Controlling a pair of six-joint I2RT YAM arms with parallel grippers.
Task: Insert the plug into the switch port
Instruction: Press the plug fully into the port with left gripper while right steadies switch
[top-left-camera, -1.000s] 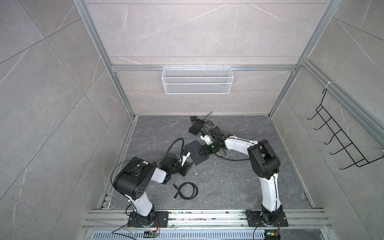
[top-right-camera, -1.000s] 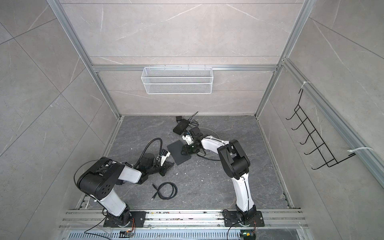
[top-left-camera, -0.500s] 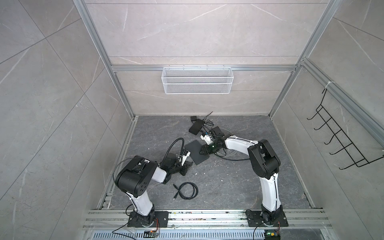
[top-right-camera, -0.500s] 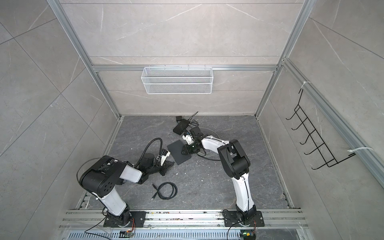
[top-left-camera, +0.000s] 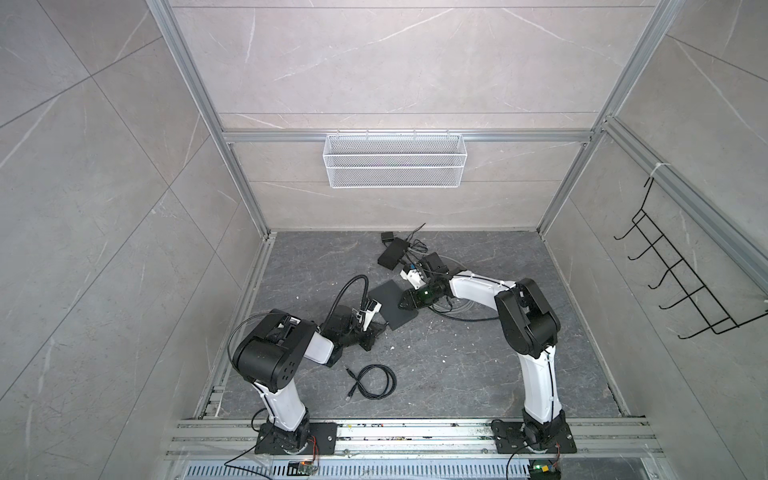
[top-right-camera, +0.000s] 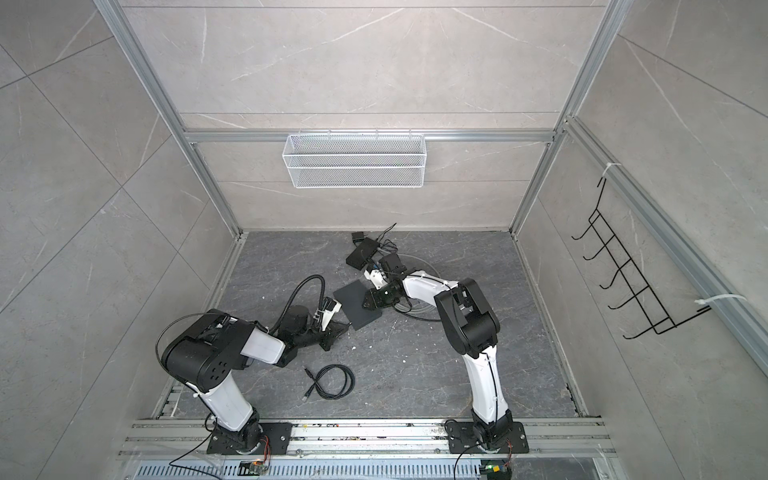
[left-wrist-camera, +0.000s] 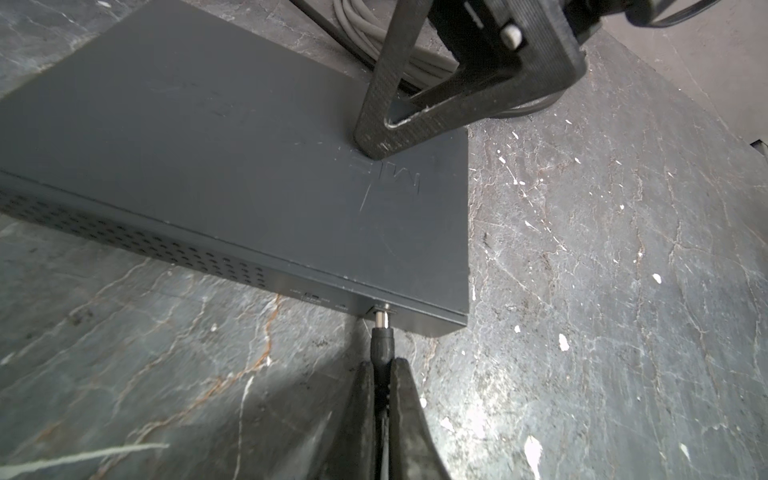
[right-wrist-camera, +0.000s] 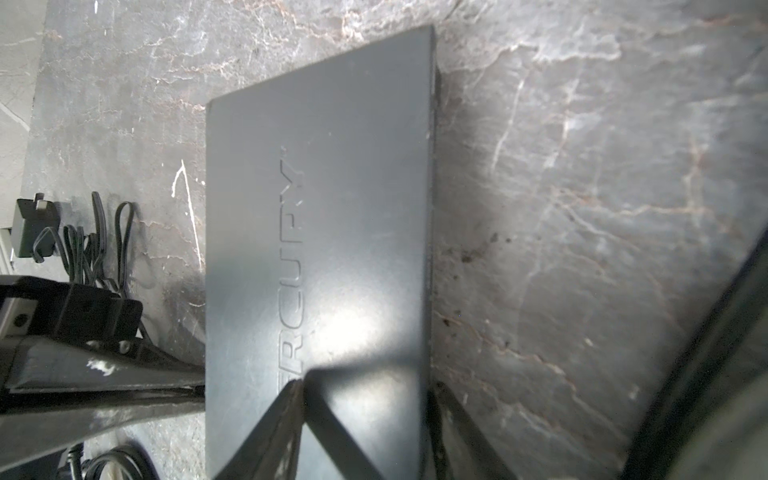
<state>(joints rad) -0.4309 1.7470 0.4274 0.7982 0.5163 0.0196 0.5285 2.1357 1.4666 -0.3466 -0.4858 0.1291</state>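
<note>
The switch (top-left-camera: 392, 305) (top-right-camera: 355, 305) is a flat dark grey box lying on the floor. My left gripper (left-wrist-camera: 381, 365) (top-left-camera: 380, 328) is shut on the plug (left-wrist-camera: 383, 340), a black barrel plug. The plug's silver tip sits in the round port (left-wrist-camera: 381, 308) on the switch's near side, and a short length of metal still shows. My right gripper (right-wrist-camera: 368, 384) (top-left-camera: 402, 303) is half open and braces the switch (right-wrist-camera: 332, 187) from the opposite side. One of its fingers (left-wrist-camera: 376, 137) presses on the top face and the other lies against the far edge.
A coiled black cable (top-left-camera: 372, 380) lies on the floor in front of the left arm. A second black box (top-left-camera: 392, 253) with tangled cords sits behind the switch. Grey cable loops (top-left-camera: 461, 309) lie under the right forearm. A wire basket (top-left-camera: 395, 166) hangs on the back wall.
The left arm's elbow has shifted slightly. Both grippers stay where they were at the switch.
</note>
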